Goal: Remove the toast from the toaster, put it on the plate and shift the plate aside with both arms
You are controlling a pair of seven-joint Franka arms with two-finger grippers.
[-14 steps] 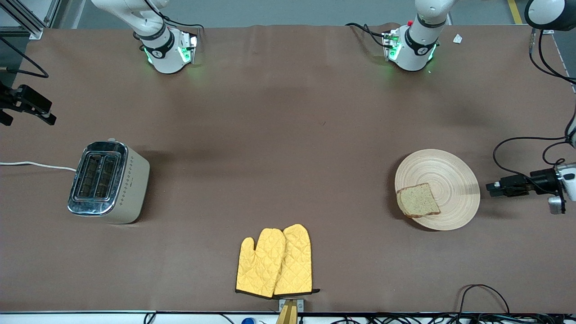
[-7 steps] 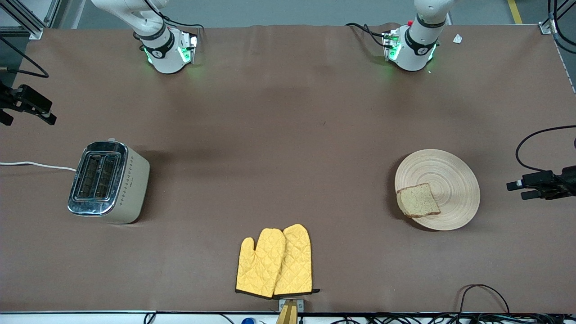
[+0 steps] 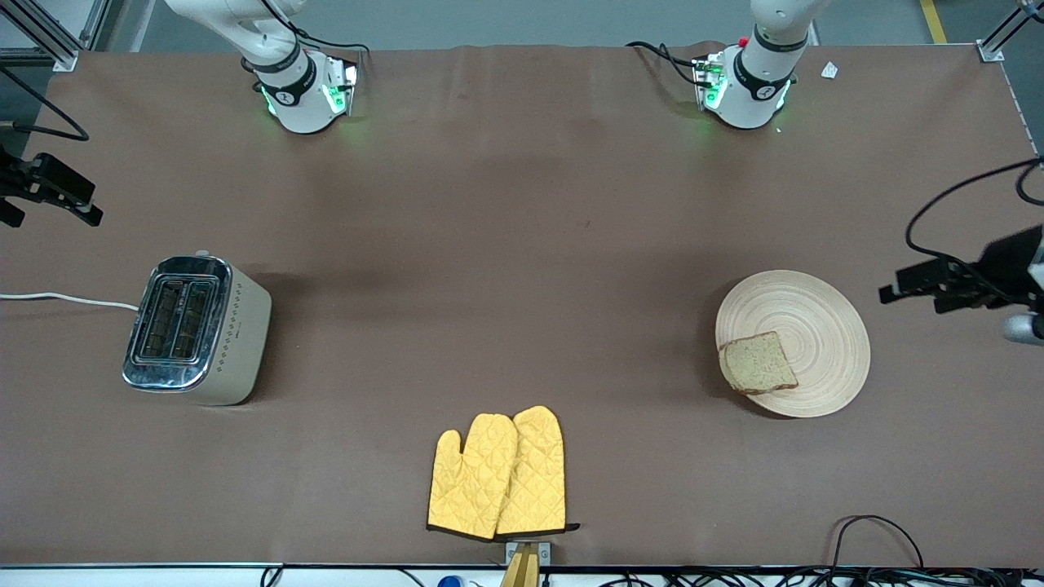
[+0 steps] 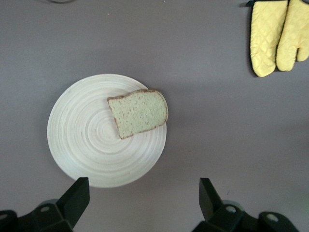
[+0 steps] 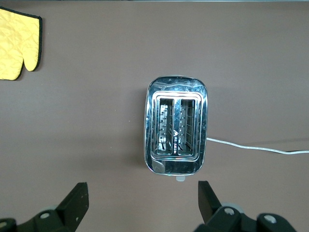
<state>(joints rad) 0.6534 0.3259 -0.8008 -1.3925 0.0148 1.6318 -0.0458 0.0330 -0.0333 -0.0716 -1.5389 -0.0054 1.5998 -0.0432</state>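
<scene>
Round beige wooden plate with ring grooves: on brown table covering, toward the left arm's end. Square slice of pale toast: on the plate, at the rim nearest the toaster, one corner over the edge. Chrome-topped two-slot toaster: toward the right arm's end, well apart from the plate, white cord trailing off the table end. Pair of yellow quilted oven mitts: side by side, overlapping, midway between toaster and plate, nearer the front camera than both. Left gripper: up over the table's end beside the plate. Right gripper: up over the table's end near the toaster.
</scene>
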